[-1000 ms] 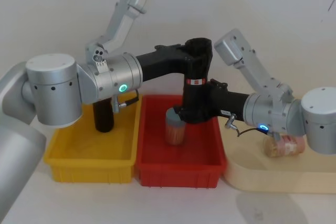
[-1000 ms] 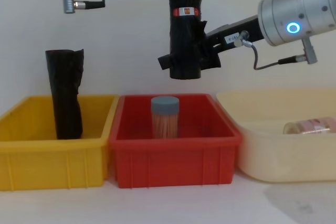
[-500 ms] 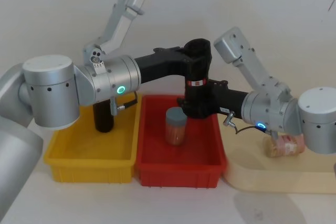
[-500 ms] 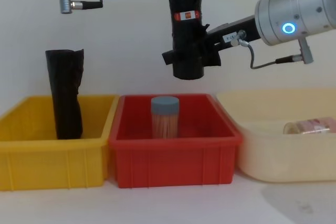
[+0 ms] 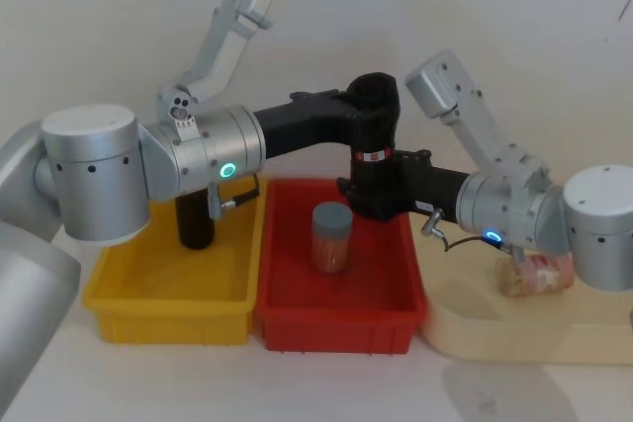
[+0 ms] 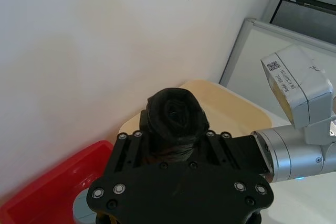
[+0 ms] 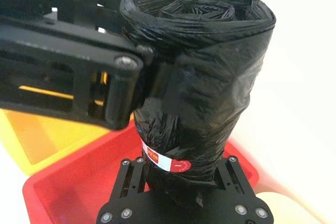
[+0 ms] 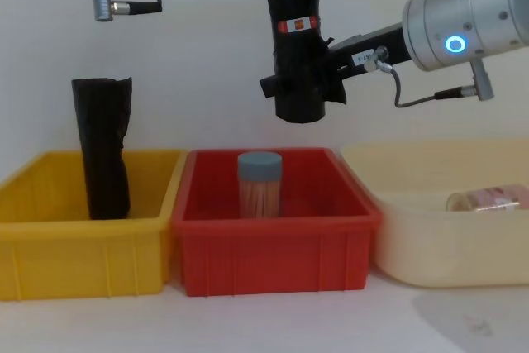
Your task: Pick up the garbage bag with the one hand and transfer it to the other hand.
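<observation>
The garbage bag [image 5: 374,135], a black roll with a red-and-white label band [image 8: 297,25], hangs upright above the red bin [image 5: 336,328]. My left gripper [image 5: 368,104], on the green-lit wrist, is opening at the bag's upper part; its fingers [image 7: 123,85] are letting go of the roll just under its top. My right gripper [image 5: 381,193], on the blue-lit wrist, is shut on the bag's lower part below the label, its jaws flanking the roll [image 7: 199,77]. In the left wrist view the bag's rolled top [image 6: 176,114] sits between the left jaws.
A yellow bin [image 8: 83,245] on the left holds a plain black roll [image 8: 103,150] standing upright. A jar with a grey lid [image 8: 259,183] stands in the red bin under the bag. A cream tray [image 8: 446,245] on the right holds a jar [image 8: 488,198] on its side.
The garbage bag has stayed about where it was above the red bin, with both grippers still around it.
</observation>
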